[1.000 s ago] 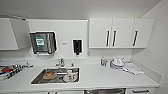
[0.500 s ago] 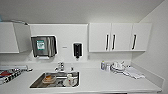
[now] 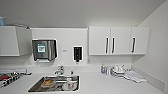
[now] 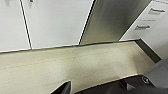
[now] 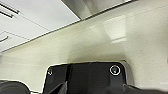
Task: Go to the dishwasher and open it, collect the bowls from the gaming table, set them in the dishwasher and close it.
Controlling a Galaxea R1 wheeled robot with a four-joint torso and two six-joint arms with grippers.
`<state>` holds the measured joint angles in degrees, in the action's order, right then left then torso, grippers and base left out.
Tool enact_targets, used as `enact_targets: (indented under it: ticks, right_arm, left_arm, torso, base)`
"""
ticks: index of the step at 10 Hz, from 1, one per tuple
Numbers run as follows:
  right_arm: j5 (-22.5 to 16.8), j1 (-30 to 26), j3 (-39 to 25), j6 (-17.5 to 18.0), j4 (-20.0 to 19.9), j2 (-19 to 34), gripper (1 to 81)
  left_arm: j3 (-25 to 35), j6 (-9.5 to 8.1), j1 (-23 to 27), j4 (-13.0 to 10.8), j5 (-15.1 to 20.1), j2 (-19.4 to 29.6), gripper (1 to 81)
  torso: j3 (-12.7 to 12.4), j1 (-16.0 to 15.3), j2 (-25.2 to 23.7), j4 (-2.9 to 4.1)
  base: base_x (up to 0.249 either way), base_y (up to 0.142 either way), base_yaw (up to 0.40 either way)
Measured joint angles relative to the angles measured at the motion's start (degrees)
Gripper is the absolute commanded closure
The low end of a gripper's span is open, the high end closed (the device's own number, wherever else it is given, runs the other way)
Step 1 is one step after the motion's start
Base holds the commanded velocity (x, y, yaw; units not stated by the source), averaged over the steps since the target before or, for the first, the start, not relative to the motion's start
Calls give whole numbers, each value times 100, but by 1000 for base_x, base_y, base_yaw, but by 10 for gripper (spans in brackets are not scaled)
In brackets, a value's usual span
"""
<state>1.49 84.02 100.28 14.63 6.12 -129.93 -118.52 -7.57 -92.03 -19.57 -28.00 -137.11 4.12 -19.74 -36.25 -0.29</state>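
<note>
Bench spans the bottom of the head view, carrying from left to right a dish rack at its left edge, a sink with crockery, and stacked dishes toward the right corner. Dishwasher appears in the left wrist view as a steel front beside white cabinet doors, standing upright above the floor. It probably lies below bench level, right of centre. Jaw state cannot be told for either arm.
</note>
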Motion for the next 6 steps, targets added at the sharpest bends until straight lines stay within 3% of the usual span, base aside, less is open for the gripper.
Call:
enact_targets:
  ticks: [4, 6]
  right_arm:
    - [-4, 44, 40, 0, -6, -23, 10]
    - [-6, 57, 66, 2, -11, -56, 10]
  left_arm:
    - [1476, -20, 221, -171, 63, 557, 10]
    - [2039, -23, 336, -226, 107, 875, 10]
  torso:
    - [9, -479, -761, 0]
    - [210, -660, -1051, 0]
  base:
    - [0, 0, 0]
    - [0, 0, 0]
